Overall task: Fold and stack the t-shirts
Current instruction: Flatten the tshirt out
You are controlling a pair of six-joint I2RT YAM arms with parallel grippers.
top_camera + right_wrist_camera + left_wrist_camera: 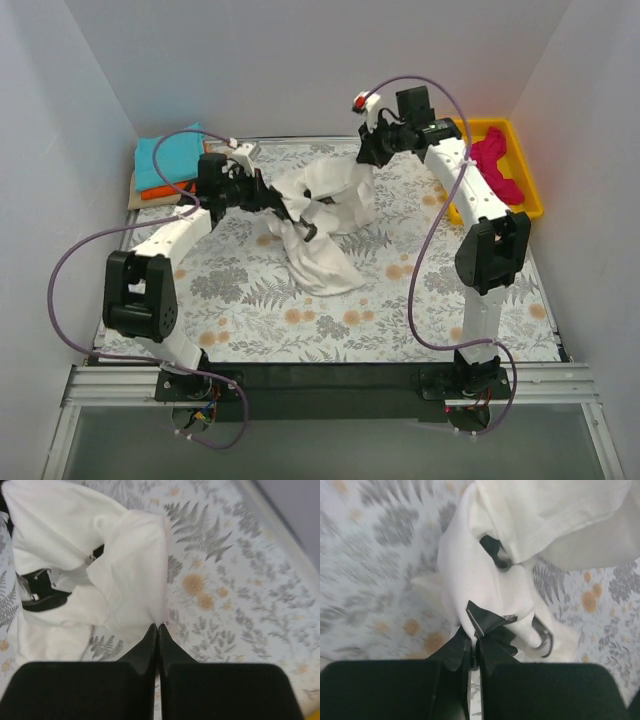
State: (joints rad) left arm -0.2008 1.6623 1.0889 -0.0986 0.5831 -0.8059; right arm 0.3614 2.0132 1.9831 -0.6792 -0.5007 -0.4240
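The cream-white t-shirt point(330, 210) hangs bunched between my two grippers above the middle of the table cloth, its lower end trailing down onto it. My left gripper point(283, 208) is shut on the shirt's left side; in the left wrist view point(476, 630) the cloth point(485, 580) is pinched at the tips. My right gripper point(372, 160) is shut on the shirt's far right edge, and in the right wrist view point(158, 626) the cloth point(130, 575) runs into the closed tips. The teal t-shirt point(172, 158) lies over the orange one point(158, 193) at the back left. The magenta-pink t-shirt point(497, 168) lies in the yellow bin.
The yellow bin point(528, 165) stands at the back right. The floral grey table cloth point(300, 320) covers the table. White walls close in the left, back and right sides. Purple cables loop beside both arms.
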